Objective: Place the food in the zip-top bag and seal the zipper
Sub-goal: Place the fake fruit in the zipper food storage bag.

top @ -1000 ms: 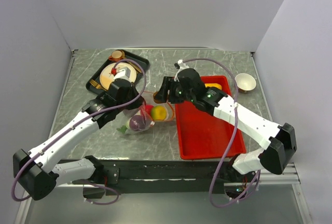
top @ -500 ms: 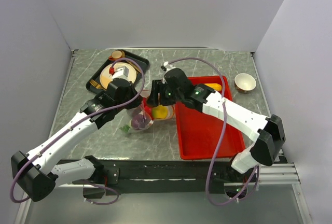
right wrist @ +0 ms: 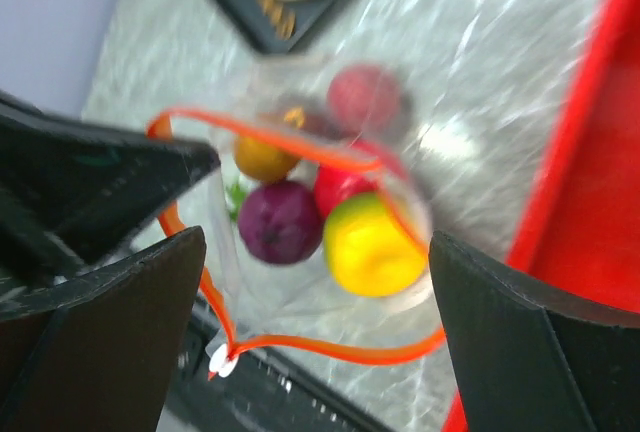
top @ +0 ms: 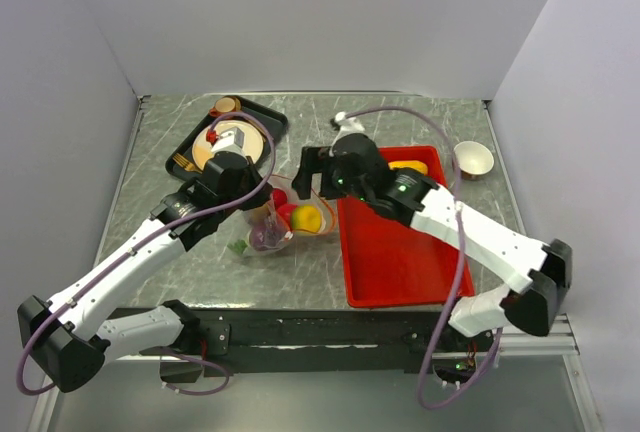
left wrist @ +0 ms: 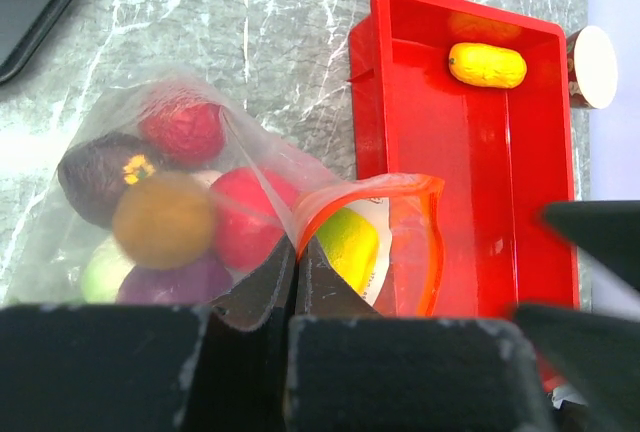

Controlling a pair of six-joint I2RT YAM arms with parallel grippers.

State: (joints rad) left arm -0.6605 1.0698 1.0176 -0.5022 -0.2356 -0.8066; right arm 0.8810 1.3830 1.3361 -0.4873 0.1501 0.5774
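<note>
The zip-top bag (top: 270,235) lies left of the red tray, mouth held open. It holds several food pieces: yellow (right wrist: 372,250), purple (right wrist: 280,222), red (left wrist: 245,217), orange-brown (left wrist: 165,220) and maroon (left wrist: 95,167). My left gripper (left wrist: 293,274) is shut on the bag's mouth edge; it also shows in the top view (top: 262,210). My right gripper (right wrist: 320,342) is open and empty, above the open mouth; it also shows in the top view (top: 305,176). The zipper (right wrist: 330,350) rings the mouth, with its white tab (right wrist: 220,360) at the near corner. One yellow food piece (left wrist: 487,64) lies in the tray.
The red tray (top: 400,252) sits right of the bag. A black tray (top: 270,117) with a patterned plate (top: 235,140) stands at the back left. A small white bowl (top: 473,159) stands at the back right.
My right gripper swung left over the bag mouth, then drew back a little to the right. My left gripper kept its hold on the bag, which shifted slightly.
</note>
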